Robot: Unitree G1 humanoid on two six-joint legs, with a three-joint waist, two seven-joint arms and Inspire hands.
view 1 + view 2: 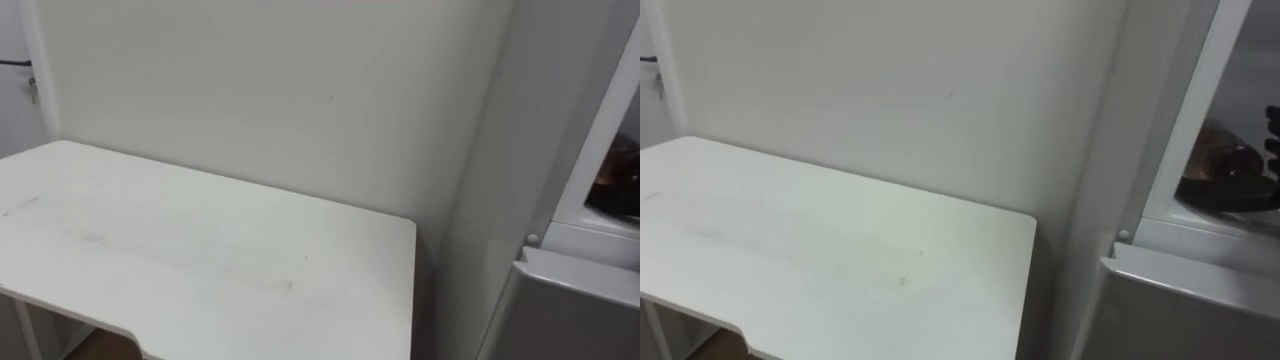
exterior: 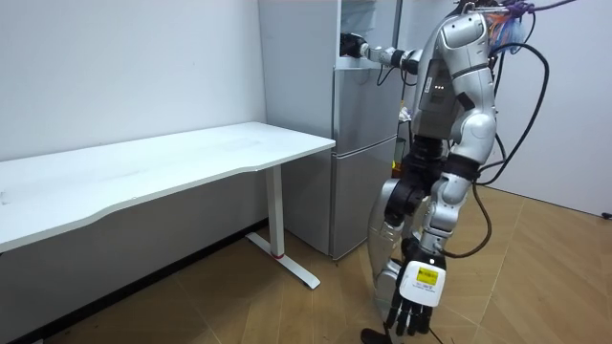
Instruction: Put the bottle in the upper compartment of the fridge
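Observation:
Inside the open upper fridge compartment (image 1: pixel 1200 215) a brownish, bottle-like shape (image 1: pixel 1225 160) lies over something dark; I cannot make out more of it. My right hand (image 1: pixel 1272 130) shows as dark fingers at the view's right edge, just beside that shape, and I cannot tell whether they touch it. In the room view my right arm reaches out level to the upper fridge (image 2: pixel 368 24), with the right hand (image 2: pixel 353 45) at its opening. My left hand (image 2: pixel 415 298) hangs by my leg with straight fingers and holds nothing. I stand right in front of the fridge.
A long white table (image 1: pixel 200 250) stands against the wall to my left, its end close to the fridge's side (image 1: pixel 500 200). The lower fridge door (image 1: pixel 1200 300) is closed. In the room view there is wooden floor (image 2: pixel 239 306) around me.

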